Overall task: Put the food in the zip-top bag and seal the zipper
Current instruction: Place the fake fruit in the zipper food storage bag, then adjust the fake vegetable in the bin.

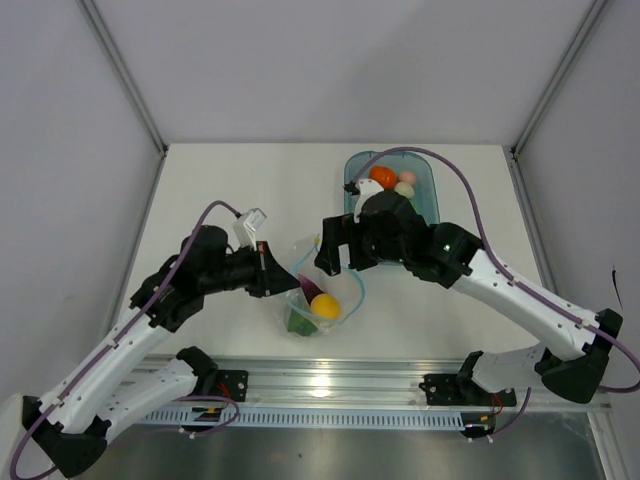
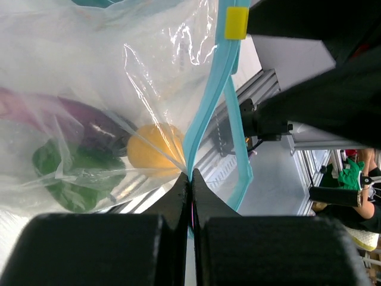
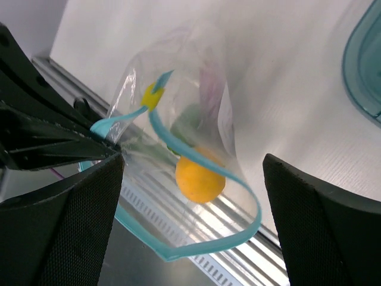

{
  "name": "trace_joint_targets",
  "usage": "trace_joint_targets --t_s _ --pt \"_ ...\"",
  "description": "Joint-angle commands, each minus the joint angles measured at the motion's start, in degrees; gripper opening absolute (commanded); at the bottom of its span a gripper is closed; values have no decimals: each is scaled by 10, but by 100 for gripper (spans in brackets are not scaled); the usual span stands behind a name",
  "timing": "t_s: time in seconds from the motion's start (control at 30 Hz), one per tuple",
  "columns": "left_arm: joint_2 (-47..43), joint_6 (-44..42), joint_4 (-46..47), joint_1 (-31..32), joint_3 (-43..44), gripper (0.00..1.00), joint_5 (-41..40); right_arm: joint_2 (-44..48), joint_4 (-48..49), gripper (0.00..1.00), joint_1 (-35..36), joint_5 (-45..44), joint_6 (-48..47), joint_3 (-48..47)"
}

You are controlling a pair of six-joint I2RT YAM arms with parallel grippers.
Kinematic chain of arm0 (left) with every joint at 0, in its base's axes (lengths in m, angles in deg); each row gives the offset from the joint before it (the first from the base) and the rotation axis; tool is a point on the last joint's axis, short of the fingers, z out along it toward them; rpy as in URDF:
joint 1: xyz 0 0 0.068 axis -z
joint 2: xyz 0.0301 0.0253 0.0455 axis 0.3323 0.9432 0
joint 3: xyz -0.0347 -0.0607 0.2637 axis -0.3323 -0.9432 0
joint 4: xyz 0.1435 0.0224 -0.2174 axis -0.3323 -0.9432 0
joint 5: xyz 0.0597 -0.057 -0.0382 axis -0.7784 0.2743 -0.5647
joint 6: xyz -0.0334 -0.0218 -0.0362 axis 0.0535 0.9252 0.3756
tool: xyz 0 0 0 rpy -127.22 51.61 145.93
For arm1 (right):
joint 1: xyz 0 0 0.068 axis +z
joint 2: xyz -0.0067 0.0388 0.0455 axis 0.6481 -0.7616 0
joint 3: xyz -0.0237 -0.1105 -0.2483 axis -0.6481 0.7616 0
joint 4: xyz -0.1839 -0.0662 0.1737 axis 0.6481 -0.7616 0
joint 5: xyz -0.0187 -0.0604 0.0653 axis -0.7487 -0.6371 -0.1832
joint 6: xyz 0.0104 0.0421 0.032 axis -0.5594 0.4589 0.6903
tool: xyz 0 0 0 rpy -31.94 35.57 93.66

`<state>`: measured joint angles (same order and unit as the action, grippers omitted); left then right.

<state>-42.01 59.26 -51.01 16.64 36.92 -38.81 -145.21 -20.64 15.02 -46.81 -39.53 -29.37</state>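
Zip-top bag (image 1: pixel 316 292), zipper (image 2: pixel 209 107) pinched by left gripper (image 2: pixel 190 179), right gripper (image 3: pixel 193 165) spread, teal tray (image 1: pixel 433 190) in overhead and right wrist views.

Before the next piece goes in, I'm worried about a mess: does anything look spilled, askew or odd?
Nothing spilled. The zip-top bag is pinched by one edge in the left jaws, its zipper bowed open in a crooked loop. Lemon, eggplant and a green piece are inside; tomato and egg sit in the tray.
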Motion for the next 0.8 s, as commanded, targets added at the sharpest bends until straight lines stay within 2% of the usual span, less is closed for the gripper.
trace_joint_targets --t_s 0.0,0.07,0.13,0.17,0.2,0.27,0.37,0.43,0.57,0.77 --pt "-32 7 25 3 -8 1 22 63 4 99 -1 -68 54 -27" --pt "-40 2 22 4 -9 0 26 84 16 99 -20 -100 76 -14" --pt "-48 1 18 4 -9 1 28 98 -4 100 -65 -86 100 -15" --pt "-53 1 16 4 -9 0 24 97 -13 99 -134 -60 104 -17" --pt "-63 2 14 3 -10 0 22 87 -19 99 -176 4 109 -19" --pt "-74 3 12 4 -12 1 15 67 -27 100 -278 71 108 -21" --pt "-84 9 14 4 -11 1 5 -2 -38 99 -346 120 85 -42" --pt "-79 10 14 3 -1 1 -6 -58 -42 99 -363 96 69 -67" --pt "-57 2 11 4 24 1 -23 -130 -3 99 -373 39 -28 -85" --pt "-4 -51 -15 3 67 1 -61 -267 40 99 -382 14 -128 -140"
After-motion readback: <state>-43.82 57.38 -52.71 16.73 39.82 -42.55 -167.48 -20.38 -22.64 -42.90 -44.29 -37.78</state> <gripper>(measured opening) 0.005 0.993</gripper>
